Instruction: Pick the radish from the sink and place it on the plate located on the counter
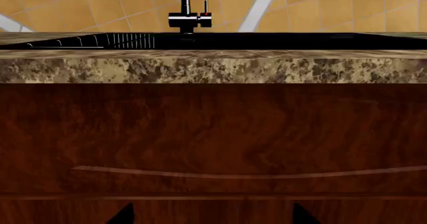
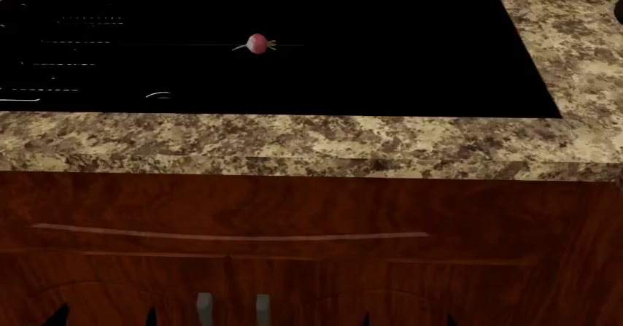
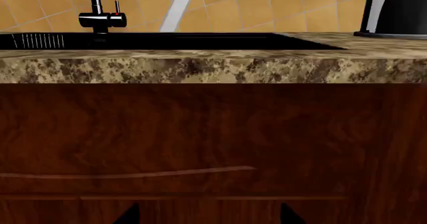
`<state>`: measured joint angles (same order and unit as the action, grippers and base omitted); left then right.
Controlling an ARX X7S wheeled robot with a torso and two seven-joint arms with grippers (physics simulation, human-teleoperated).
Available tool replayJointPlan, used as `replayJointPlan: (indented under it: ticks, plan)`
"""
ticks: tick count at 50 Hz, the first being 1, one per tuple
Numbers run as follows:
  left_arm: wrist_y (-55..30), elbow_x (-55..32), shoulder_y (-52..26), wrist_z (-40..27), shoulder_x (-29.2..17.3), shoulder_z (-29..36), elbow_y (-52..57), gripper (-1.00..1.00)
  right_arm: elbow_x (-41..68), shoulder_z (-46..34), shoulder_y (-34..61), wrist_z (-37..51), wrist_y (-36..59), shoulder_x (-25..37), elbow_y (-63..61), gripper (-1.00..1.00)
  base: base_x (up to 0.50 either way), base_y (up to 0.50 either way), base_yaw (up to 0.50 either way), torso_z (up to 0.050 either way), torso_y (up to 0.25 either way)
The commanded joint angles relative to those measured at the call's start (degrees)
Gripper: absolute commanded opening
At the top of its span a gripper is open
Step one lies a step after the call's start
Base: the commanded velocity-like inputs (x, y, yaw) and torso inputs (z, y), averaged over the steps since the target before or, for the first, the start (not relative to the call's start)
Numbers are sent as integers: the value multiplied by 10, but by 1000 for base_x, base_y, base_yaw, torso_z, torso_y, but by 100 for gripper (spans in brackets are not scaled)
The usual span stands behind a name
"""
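Radish (image 2: 257,44) sits alone mid-sink (image 2: 409,63), well back from the tabletop (image 2: 292,140) edge, both grippers' tips barely showing, state unclear.

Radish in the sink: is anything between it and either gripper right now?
Yes. Both grippers sit low in front of the cabinet, below the counter edge; both wrist views face the cabinet front. That edge and the sink rim lie between them and the radish. Nothing else lies near the radish. The plate is not in view.
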<state>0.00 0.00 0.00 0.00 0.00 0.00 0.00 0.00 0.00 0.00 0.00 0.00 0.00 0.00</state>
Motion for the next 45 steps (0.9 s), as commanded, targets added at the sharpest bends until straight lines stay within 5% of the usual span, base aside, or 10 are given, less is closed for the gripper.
replayJointPlan:
  ticks: [1, 2, 11, 23, 38, 45]
  plan:
    - [2, -26, 1, -32, -27, 32, 1, 100, 9, -10, -1, 0, -2, 9, 1, 100, 0, 0, 0, 0, 0]
    - [5, -23, -2, -38, -28, 32, -3, 100, 70, -8, -8, -31, -20, 11, -9, 100, 0, 0, 0, 0, 0]
    - [-34, -36, 6, -44, -39, 43, 45, 100, 31, -36, -11, 12, 28, 33, -61, 100, 0, 0, 0, 0, 0]
    - [-208, -40, -2, -67, -68, 47, 277, 100, 19, -49, 57, 23, 261, 65, -287, 100, 0, 0, 0, 0, 0]
    - [-500, -58, -173, -63, -105, 38, 473, 100, 42, -44, 263, 4, 605, 112, -466, 100, 0, 0, 0, 0, 0]
    - [-544, -72, -232, -51, -118, 34, 483, 100, 65, -11, 374, -17, 712, 117, -478, 100, 0, 0, 0, 0, 0]
